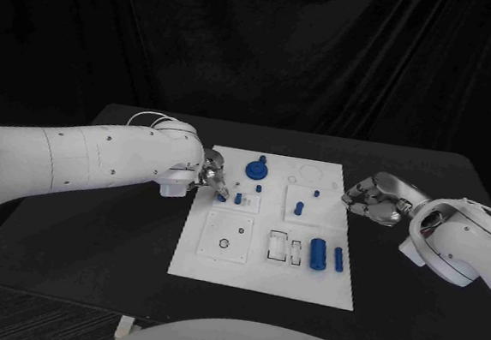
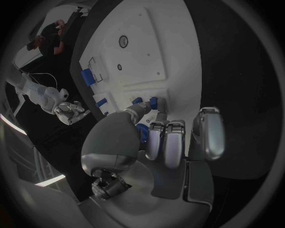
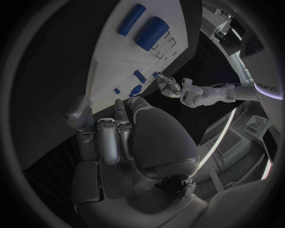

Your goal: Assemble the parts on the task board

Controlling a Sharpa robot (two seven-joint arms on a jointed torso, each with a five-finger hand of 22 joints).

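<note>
The white task board (image 1: 269,264) lies mid-table. On it are a blue disc (image 1: 257,170), short blue pegs (image 1: 299,207), a thick blue cylinder (image 1: 318,255) and a thin one (image 1: 339,258). My left hand (image 1: 210,178) sits over the board's left edge with its fingers curled in. Its thumb tip (image 2: 142,108) is right by two small blue pegs (image 2: 153,102); I cannot tell whether it holds one. My right hand (image 1: 379,199) hovers just off the board's right edge, fingers curled (image 3: 109,137) with nothing in them. The cylinders (image 3: 151,31) lie on the right side of the board, toward its near end.
The board has square insets with a ring hole (image 1: 225,242) and slotted frames (image 1: 285,247) toward its near end. Black table (image 1: 85,241) surrounds the board on all sides. A black curtain hangs behind the table.
</note>
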